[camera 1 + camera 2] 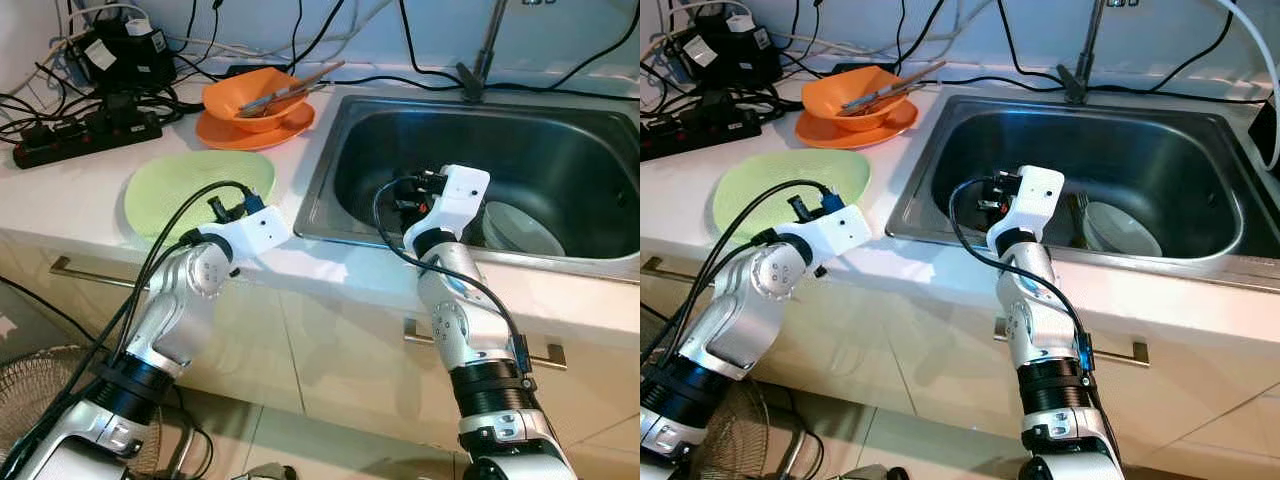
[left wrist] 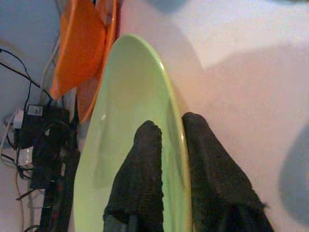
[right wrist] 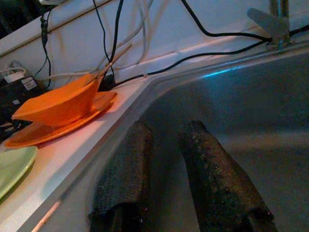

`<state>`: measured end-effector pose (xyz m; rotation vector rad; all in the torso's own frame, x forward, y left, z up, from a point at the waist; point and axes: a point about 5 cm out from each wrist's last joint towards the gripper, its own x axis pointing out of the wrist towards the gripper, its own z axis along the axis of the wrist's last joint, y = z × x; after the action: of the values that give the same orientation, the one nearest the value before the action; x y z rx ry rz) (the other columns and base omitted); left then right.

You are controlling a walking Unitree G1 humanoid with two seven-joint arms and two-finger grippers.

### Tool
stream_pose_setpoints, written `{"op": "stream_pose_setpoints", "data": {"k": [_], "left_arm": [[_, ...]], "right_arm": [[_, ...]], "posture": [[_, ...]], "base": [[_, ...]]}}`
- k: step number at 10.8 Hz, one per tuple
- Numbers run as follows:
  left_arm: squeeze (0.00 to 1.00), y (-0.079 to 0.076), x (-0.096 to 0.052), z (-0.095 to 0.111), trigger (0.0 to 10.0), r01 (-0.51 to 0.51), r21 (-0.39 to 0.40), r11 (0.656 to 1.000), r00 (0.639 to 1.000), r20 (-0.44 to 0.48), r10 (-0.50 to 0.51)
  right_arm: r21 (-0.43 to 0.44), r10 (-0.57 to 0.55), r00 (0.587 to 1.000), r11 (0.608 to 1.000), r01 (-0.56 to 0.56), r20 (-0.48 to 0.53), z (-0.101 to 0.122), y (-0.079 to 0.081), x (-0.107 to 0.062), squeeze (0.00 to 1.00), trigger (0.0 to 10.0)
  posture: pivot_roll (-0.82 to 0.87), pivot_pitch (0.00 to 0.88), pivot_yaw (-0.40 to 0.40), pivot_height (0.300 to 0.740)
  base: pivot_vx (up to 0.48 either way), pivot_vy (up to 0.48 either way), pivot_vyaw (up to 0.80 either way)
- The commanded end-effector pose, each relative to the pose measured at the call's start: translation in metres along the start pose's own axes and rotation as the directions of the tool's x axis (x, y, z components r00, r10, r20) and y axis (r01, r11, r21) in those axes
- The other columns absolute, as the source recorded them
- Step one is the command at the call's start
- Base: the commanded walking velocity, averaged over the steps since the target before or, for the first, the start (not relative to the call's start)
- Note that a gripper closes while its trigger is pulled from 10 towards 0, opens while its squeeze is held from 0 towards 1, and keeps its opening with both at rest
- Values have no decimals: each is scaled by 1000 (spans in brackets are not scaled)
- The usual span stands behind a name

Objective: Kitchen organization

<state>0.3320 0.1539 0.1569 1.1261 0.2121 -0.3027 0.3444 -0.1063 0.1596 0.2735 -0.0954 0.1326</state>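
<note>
We see one green plate point(image 1: 180, 185) at the left middle of the left eye frame, flat on the white counter point(image 1: 60, 200). Our left gripper point(image 2: 166, 145) pinches its near rim, one finger point(image 2: 142, 179) on top and the other under the edge. Above it, toward the upper centre, one orange bowl point(image 1: 240, 95) sits on one orange plate point(image 1: 255, 130), with what look like chopsticks point(image 1: 295, 88) lying in the bowl. A black power strip point(image 1: 85, 135) and a tangle of cables fill the upper left corner. At right, our right gripper point(image 3: 166, 159) hangs above the steel sink point(image 1: 340, 160), its two fingers slightly apart and holding nothing. One white bowl point(image 1: 520, 228) rests on the sink floor, lower right of the basin, and the tap point(image 1: 485, 50) rises behind
</note>
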Motion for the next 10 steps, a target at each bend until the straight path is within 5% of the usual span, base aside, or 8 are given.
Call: {"op": "stream_pose_setpoints", "data": {"k": [1,7,10], "left_arm": [[0,-2,2,-7,0,11,18,1000,999,-42,-10],[0,1,1,-2,0,-51,71,996,998,-25,53],[0,29,-3,17,0,-272,97,957,961,83,265]], "right_arm": [[2,1,1000,1000,-1,6,3,2,3,0,10000],[4,-7,1000,1000,7,7,3,1,4,0,10000],[3,-2,1000,1000,2,5,3,0,4,0,10000]], "posture": [[57,36,71,740],[59,39,70,740],[64,38,65,740]], "base": [[0,0,0],[0,0,0],[0,0,0]]}}
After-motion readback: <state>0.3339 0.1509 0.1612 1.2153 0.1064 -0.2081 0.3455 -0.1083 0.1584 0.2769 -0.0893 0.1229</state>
